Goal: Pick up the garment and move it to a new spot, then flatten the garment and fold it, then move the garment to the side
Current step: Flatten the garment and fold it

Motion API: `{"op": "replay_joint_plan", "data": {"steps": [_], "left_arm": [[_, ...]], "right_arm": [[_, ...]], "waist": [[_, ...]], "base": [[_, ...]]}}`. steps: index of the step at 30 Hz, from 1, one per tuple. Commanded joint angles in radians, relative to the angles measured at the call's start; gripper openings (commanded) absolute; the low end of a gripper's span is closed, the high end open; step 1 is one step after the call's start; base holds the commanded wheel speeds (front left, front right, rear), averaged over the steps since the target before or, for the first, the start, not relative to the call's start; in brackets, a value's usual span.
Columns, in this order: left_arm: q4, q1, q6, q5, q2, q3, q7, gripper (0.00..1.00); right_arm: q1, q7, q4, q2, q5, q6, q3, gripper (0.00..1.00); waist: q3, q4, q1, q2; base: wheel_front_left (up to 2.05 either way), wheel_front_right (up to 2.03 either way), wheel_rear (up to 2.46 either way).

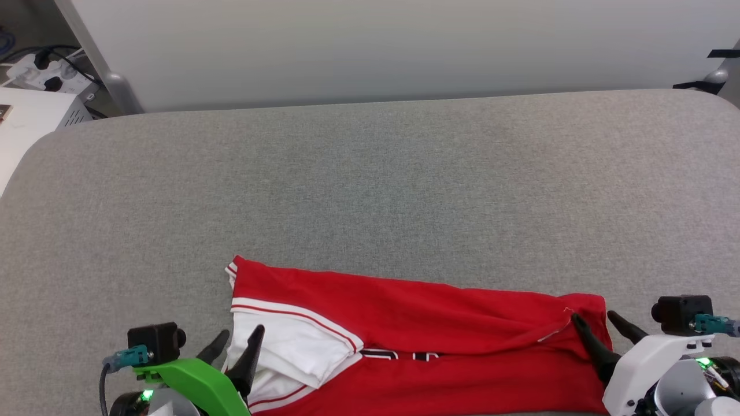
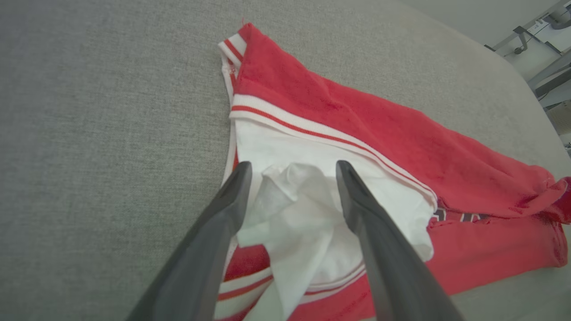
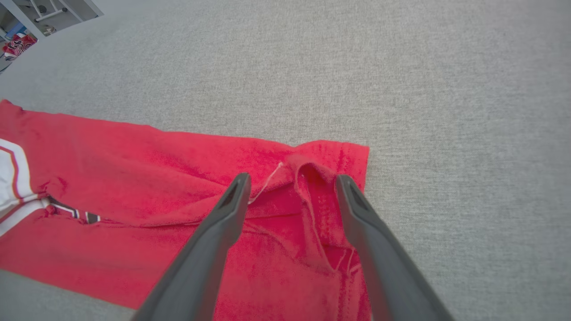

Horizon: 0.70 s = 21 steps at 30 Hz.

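The garment [image 1: 416, 335] lies folded into a long red band across the near part of the grey surface, with a white sleeve [image 1: 289, 346] at its left end and a sliver of black lettering showing at the fold. My left gripper [image 1: 240, 338] stands open over that sleeve, and a bunched piece of the white sleeve [image 2: 294, 200] sits between its fingers. My right gripper [image 1: 601, 320] stands open at the garment's right end, its fingers straddling a raised red fold [image 3: 308, 178] near the corner.
The grey padded surface [image 1: 370, 185] stretches far beyond the garment. A white panel [image 1: 370, 46] stands behind it. At the far left are a white unit [image 1: 29, 115] and a power strip with cables [image 1: 46, 72].
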Motion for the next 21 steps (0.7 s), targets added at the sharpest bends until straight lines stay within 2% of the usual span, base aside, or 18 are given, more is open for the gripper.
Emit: {"op": "replay_joint_plan", "data": {"steps": [1,6,13,15,21], "left_arm": [[-0.009,-0.027,0.005,0.030,0.002,0.003,-0.040,1.00],[-0.035,-0.047,0.014,0.099,-0.008,0.010,-0.163,1.00],[-0.069,-0.073,0.038,0.210,-0.027,0.010,-0.326,1.00],[-0.081,-0.084,0.051,0.250,-0.044,0.006,-0.349,1.00],[-0.108,-0.107,0.078,0.307,-0.085,0.021,-0.365,1.00]], "right_arm": [[0.012,0.000,-0.024,0.000,-0.019,-0.001,-0.012,1.00],[0.012,0.048,-0.081,0.005,-0.035,-0.001,-0.059,1.00],[0.011,0.238,-0.100,-0.006,-0.031,-0.001,-0.138,1.00],[0.001,0.294,-0.099,-0.014,-0.026,-0.001,-0.147,1.00],[-0.031,0.344,-0.055,-0.019,-0.004,-0.001,-0.133,1.00]], "waist": [[-0.002,-0.004,0.0000,0.0000],[-0.011,-0.012,0.0000,0.0000],[-0.007,-0.003,0.0000,0.0000],[0.007,0.010,0.0000,0.0000],[0.053,0.039,0.0000,0.0000]], "base": [[0.00,0.00,0.00],[0.00,0.00,0.00],[0.00,0.00,0.00],[0.00,0.00,0.00],[0.00,0.00,0.00]]}}
